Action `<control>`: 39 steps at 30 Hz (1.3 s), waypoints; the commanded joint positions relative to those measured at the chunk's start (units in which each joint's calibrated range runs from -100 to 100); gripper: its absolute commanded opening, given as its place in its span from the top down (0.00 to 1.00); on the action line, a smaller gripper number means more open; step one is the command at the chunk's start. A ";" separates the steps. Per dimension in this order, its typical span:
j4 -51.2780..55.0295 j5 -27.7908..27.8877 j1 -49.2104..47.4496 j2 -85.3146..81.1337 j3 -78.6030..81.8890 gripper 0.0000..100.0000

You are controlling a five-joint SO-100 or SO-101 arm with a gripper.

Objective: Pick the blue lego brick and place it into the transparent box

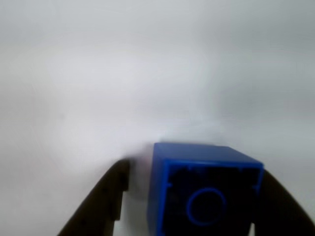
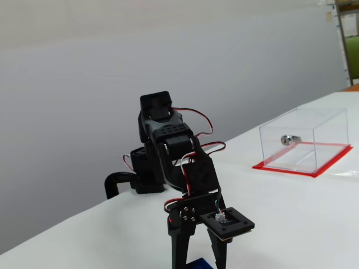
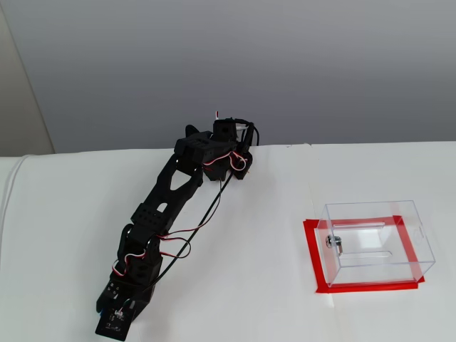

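A: Where is the blue lego brick (image 1: 204, 189) seen?

B: In the wrist view it is seen between the black fingers (image 1: 101, 201) of the gripper (image 2: 197, 263), hollow underside toward the camera, against the right finger, a gap left at the left one. A firm grip cannot be confirmed.

A: And the box?

B: The transparent box (image 3: 376, 242) is placed on a red base sheet (image 3: 313, 263), well apart to the right in a fixed view. A small silver metal part (image 2: 290, 139) is seen in its wall.

In a fixed view, the clear acrylic rectangular box (image 3: 376, 240) stands on a flat red base sheet (image 3: 313, 265) at the right of the white counter (image 3: 242, 285), well apart from the black arm's gripper (image 3: 114, 320) at lower left; a small silver metal lock is fixed in the box's wall.
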 commanded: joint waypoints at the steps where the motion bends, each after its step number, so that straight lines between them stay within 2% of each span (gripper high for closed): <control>1: -0.27 -0.14 -0.09 -0.85 -3.28 0.77; 7: -0.18 -0.14 -0.02 -0.85 -3.28 0.77; 12: -0.18 -0.14 -0.02 -1.02 -3.19 0.84; 26: 1.56 -0.14 -0.02 -2.55 -3.28 0.85; 39: 10.35 -0.55 -2.16 -23.76 -2.83 0.85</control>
